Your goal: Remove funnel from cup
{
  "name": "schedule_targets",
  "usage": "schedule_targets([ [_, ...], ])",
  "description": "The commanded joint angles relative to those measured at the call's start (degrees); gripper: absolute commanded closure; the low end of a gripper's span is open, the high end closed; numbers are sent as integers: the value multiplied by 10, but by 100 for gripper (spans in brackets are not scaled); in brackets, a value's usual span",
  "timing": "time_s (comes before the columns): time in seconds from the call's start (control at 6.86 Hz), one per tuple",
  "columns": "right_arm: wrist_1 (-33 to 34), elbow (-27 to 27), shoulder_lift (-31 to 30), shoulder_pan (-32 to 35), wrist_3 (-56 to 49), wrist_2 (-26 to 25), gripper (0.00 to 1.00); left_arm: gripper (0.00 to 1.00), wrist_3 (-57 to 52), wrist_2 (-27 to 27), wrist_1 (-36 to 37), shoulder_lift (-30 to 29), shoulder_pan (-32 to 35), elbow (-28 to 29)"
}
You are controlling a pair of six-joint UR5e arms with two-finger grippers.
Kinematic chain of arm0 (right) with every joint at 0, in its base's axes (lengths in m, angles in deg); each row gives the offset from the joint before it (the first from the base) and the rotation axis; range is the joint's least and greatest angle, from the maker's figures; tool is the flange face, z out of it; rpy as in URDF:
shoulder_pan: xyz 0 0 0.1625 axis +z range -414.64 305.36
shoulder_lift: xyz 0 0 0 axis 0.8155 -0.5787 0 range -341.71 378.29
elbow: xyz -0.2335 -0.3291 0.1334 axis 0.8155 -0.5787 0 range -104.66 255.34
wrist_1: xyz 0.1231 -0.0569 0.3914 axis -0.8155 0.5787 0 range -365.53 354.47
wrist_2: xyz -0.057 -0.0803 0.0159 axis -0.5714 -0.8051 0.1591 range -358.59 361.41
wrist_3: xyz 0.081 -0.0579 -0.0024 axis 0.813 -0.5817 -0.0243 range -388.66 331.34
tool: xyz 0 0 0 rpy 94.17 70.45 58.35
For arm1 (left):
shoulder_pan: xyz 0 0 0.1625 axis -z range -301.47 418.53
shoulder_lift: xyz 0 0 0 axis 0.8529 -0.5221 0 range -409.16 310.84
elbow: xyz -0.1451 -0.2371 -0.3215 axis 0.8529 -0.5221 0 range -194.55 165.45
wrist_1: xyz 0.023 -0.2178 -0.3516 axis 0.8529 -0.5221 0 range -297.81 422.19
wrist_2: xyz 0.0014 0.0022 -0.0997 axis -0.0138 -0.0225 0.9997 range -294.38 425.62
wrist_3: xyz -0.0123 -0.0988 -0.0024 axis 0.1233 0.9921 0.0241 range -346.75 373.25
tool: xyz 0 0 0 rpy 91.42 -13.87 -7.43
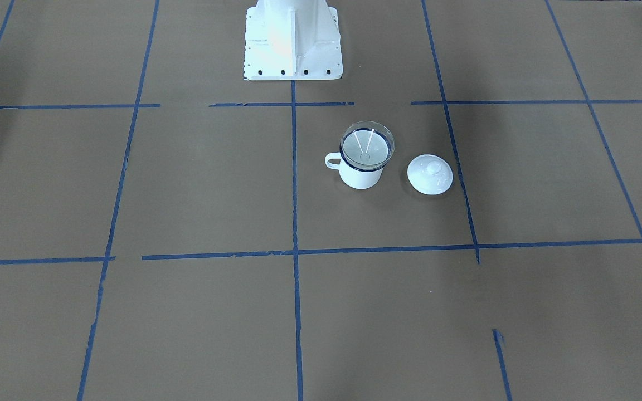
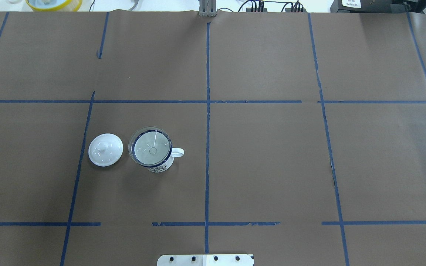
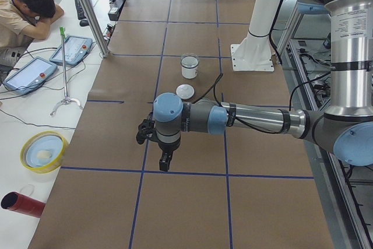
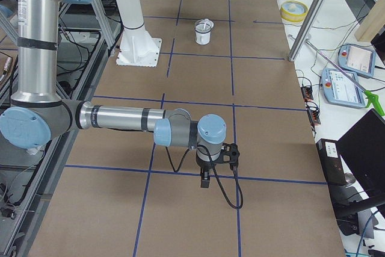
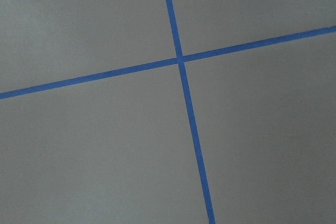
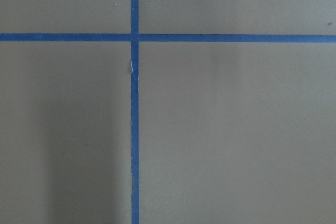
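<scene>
The clear funnel (image 1: 366, 146) sits upright in the white mug (image 1: 360, 177), its rim standing above the mug's dark blue rim. Both also show in the overhead view, the funnel (image 2: 150, 146) in the mug (image 2: 162, 167), whose handle points toward the table's middle. My left gripper (image 3: 165, 162) shows only in the left side view, hanging over the table far from the mug (image 3: 189, 69). My right gripper (image 4: 205, 181) shows only in the right side view, at the table's other end. I cannot tell whether either is open or shut.
A white domed lid (image 1: 429, 174) with a knob lies on the table beside the mug, also in the overhead view (image 2: 105, 149). The robot's white base (image 1: 292, 42) stands behind. Both wrist views show only brown paper with blue tape lines.
</scene>
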Motion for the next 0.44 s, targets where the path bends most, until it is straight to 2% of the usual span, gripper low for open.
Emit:
schedule_targets([
  [0.0, 0, 0, 0, 0, 0, 0, 0, 0, -3, 0, 0, -1, -1, -2],
  [0.29, 0, 0, 0, 0, 0, 0, 0, 0, -3, 0, 0, -2, -1, -7],
])
